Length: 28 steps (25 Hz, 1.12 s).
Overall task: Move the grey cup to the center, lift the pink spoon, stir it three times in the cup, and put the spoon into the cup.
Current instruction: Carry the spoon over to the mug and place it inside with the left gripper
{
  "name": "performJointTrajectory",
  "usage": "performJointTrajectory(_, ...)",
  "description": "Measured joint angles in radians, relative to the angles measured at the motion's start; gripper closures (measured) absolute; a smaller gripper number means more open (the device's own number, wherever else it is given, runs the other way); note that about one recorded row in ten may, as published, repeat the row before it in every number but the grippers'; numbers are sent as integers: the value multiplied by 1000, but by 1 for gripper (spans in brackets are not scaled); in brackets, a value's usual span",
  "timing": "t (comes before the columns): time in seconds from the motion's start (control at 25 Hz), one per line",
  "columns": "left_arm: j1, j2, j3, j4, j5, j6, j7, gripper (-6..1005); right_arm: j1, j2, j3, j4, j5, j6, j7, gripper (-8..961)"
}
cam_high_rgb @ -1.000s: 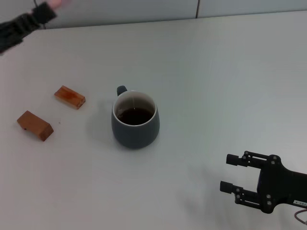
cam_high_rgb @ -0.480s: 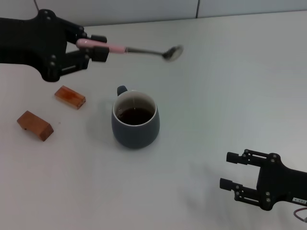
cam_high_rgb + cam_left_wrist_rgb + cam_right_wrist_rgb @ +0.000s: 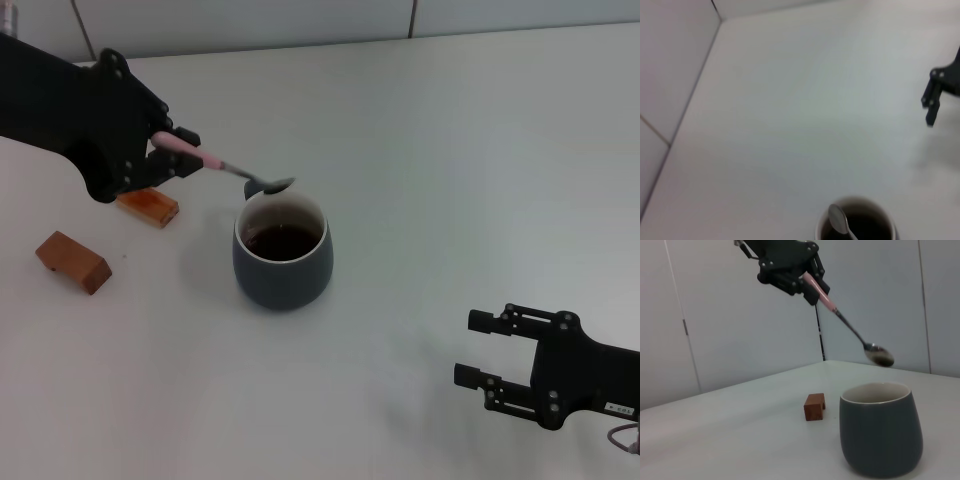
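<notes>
Grey cup (image 3: 283,258) as the anchor, working outward from the near edge. Nearest in, well off to the cup's near-right: right gripper (image 3: 468,349), parked low over the desk (image 3: 450,150), jaws spread wide with nothing between them. No part in this step by the look of it.

Next out, the cup itself: upright, about mid-desk, dark liquid well below the white inner wall, small handle turned to the far side. Looks placed already, so on to the stirring.

Hanging just above the cup's far rim, close to that handle: silver bowl of the pink spoon (image 3: 232,171), clear of the ceramic, with open air showing between bowl and rim in the right wrist view. Not yet in the liquid.

How to do it well, as a judgement: bring the bowl in over the middle of the opening before going down, not over the rim. Lower gently until dipped, then keep the circles small and slow, away from the wall. Too wide a sweep risks knocking the cup or slopping the drink. Count three turns before letting go.

Farther out, up and to the cup's far-left: left gripper (image 3: 178,155), jaws clamped on the pink handle end, shaft slanting down out of them toward the cup.

On the cup's left, two brown wooden blocks (image 3: 147,203), one partly under that gripper, neither to be touched.
</notes>
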Motion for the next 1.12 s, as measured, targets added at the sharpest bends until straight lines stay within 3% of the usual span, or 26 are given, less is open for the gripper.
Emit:
performJointTrajectory(0.24,-33,-6,91,14,102,16,-91,865,14,-2,-1,0,0,0,3,293)
performJointTrajectory(0.52,-38,-7,155,12,121,10,-117,863,21,0,-3,5,-4,2,4,293)
performJointTrajectory(0.56,-45,-9,206,3,131,-12,-142,863,21,0,-3,8,-4,2,4,293)
performJointTrajectory(0.64,-45,-9,206,3,131,-12,-142,863,21,0,-3,15,-4,4,3,293)
performJointTrajectory(0.72,-49,-11,273,-13,153,-48,-163,862,21,0,-3,17,-5,4,3,293)
performJointTrajectory(1.12,-64,-14,385,-61,221,-120,-180,861,16,0,-3,21,-7,5,4,293)
